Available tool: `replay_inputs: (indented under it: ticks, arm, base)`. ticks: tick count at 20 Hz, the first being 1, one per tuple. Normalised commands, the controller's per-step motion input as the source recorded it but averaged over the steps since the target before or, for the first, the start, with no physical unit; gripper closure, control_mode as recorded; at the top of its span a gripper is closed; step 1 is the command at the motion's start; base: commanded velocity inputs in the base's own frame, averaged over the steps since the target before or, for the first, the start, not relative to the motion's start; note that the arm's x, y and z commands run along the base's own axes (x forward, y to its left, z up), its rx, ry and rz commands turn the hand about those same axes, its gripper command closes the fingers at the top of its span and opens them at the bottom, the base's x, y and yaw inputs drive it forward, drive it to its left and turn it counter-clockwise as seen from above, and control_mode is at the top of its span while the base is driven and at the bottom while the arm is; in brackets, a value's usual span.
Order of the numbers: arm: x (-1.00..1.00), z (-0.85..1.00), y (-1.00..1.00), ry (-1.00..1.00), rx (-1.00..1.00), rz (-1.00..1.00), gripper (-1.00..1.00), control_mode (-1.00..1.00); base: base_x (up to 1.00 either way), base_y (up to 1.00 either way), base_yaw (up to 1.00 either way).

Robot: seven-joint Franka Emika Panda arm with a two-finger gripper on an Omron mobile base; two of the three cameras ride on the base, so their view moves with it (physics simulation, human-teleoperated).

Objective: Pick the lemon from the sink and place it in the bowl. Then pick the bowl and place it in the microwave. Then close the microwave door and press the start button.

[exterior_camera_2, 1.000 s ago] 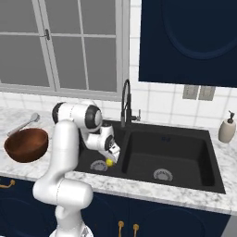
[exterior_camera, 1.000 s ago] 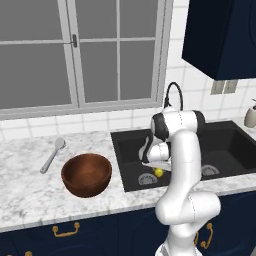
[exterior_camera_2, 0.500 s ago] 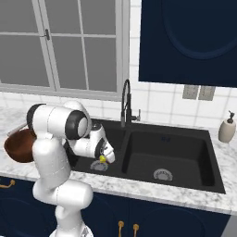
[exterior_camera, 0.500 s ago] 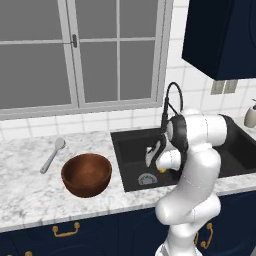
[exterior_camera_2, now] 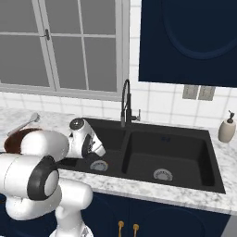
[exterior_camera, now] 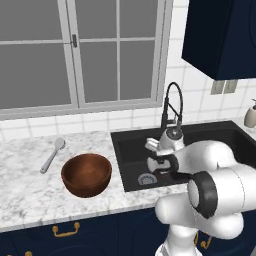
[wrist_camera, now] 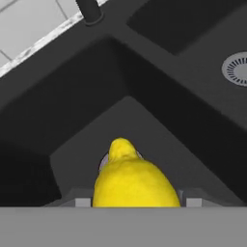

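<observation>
Your gripper (wrist_camera: 135,202) is down in the left basin of the sink (exterior_camera: 131,150). The lemon (wrist_camera: 132,182) sits between the fingertips, over the drain. Can't tell if the jaws are clamped or just straddling it, since the tips are mostly hidden. Bowl (exterior_camera: 86,173) waits on the counter (exterior_camera: 30,185) to the left, well apart.

Risks: lemon's round and slick, so a weak or off-centre pinch could squirt it out on the lift. Also mind the basin wall when you swing left.

A grey spoon (exterior_camera: 52,155) lies on the marble counter (exterior_camera: 25,190) at nine o'clock, a soap dispenser (exterior_camera_2: 227,127) stands at three, under the wall cabinet.
</observation>
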Motion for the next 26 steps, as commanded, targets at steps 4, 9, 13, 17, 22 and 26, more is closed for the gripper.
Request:
replay_inputs:
  ticks: [4,9,13,17,22,26]
  arm:
    - [-0.38,1.0,0.2,-0.08,0.0,-0.02,1.0,-1.0]
    - [-0.49,0.8,0.57,0.0,0.0,0.0,1.0,-1.0]
    - [-0.67,0.61,0.78,0.0,0.0,0.04,1.0,-1.0]
    - [-0.68,0.39,0.84,0.01,0.0,0.07,1.0,-1.0]
    - [-0.5,0.41,0.81,0.0,0.0,0.11,1.0,-1.0]
    - [-0.08,0.68,0.71,0.05,0.0,0.12,1.0,-1.0]
  base:
    - [0.0,0.0,0.0]
    - [0.0,0.0,0.0]
    - [0.0,0.0,0.0]
    - [0.0,0.0,0.0]
    - [0.0,0.0,0.0]
    - [0.0,0.0,0.0]
